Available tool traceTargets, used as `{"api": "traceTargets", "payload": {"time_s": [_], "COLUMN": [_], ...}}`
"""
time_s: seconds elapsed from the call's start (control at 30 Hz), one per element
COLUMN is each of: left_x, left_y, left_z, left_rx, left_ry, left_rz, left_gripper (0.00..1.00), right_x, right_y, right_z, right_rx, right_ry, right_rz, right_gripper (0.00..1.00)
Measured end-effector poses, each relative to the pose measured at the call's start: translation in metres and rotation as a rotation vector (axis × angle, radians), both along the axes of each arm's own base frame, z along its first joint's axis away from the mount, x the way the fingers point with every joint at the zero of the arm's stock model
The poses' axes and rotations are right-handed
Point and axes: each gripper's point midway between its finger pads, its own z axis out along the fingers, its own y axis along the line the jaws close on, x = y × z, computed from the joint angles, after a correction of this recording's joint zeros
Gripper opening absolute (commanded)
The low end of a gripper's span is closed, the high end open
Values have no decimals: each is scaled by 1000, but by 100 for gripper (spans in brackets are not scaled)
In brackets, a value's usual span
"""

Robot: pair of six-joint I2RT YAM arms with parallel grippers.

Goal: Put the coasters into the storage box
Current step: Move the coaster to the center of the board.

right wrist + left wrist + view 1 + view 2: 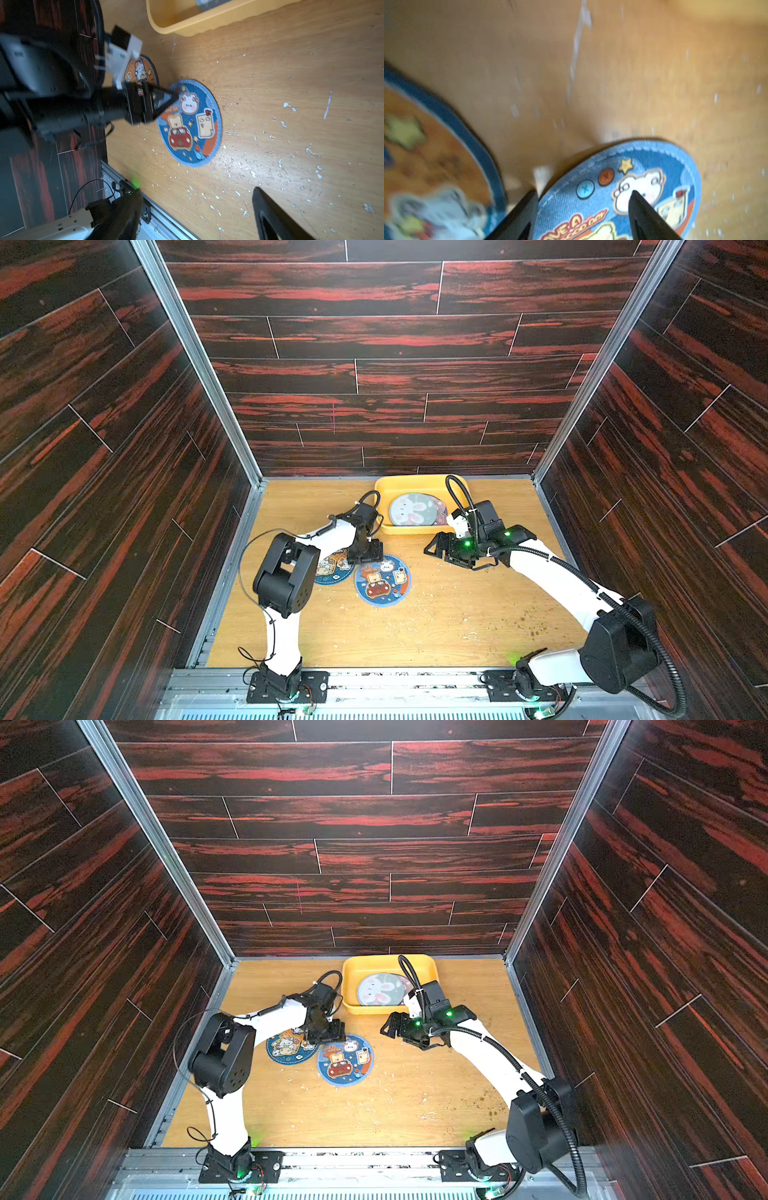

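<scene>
**Top views: storage box (pixel 419 481) lies crosswise, two blue discs out on the table (pixel 457 614)**

In both top views the yellow box sits at the far edge of the table, its long axis running side to side along the back wall. It is shallow, with low walls and rounded corners. Inside lies a stack of coasters. The top one, the grey rabbit coaster (pixel 415 510), lies flat, and a darker disc peeks out from under it on the right arm's side.

Nearer the robot lie two round discs with stitched denim-blue rims, close together. The car coaster (pixel 345 1060) shows a red car, a toast figure and a white bear, with the figures' heads toward the far wall, slightly tilted. The cat coaster (pixel 286 1048) has an orange middle and is partly hidden by the left arm.

The left fingers (pixel 639 209) are spread across the car coaster's far rim, one tip over the bear and the other just off the edge. The right fingers (pixel 270 214) are spread wide and hold nothing. They hover just in front of the box.
</scene>
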Motion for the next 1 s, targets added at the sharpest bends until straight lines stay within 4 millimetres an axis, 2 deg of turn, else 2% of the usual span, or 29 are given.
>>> {"api": "traceTargets", "payload": {"time_s": [0.17,0.3,0.47,0.7,1.0], "left_x": [-31,-47,-51,-66,-74], "left_y": [4,15,21,24,15], "left_z": [0,4,14,1,-1], "left_rx": [-2,17,3,7,-3], "left_ry": [37,37,-7,16,0], "left_rz": [29,69,118,156,164], "left_gripper": [74,76,76,76,74], "right_x": [-4,-10,-22,-34,-33], "right_y": [6,17,34,47,53], "right_z": [-7,-28,-61,-98,-124], "right_rx": [-2,-27,-72,-126,-168], "right_ry": [8,51,115,183,224], "right_rz": [20,60,127,179,190], "right_gripper": [84,84,84,82,76]}}
